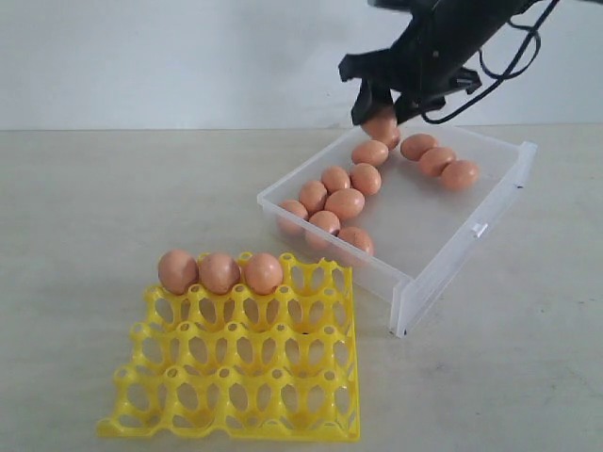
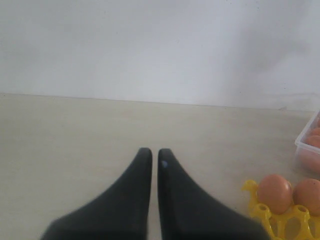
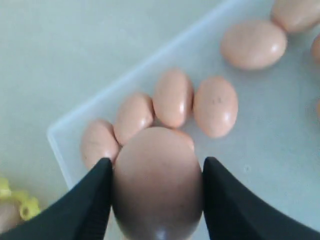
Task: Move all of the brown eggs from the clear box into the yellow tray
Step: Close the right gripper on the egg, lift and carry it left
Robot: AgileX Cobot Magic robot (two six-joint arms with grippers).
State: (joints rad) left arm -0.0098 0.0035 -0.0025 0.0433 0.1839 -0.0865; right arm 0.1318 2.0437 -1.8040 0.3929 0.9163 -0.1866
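outside view: the right end effector squeezes one held egg, up over the clear box. more brown eggs lie just under it in the box. three eggs sit in the bumpy yellow tray, well apart from it on the pale tabletop.

left wrist view: the left end effector is pinched closed on nothing.

right wrist view: black fingers hug the egg's round middle. eggs are light, smooth and slippery and would likely crack, so a soft hold on the wide sides looks best.
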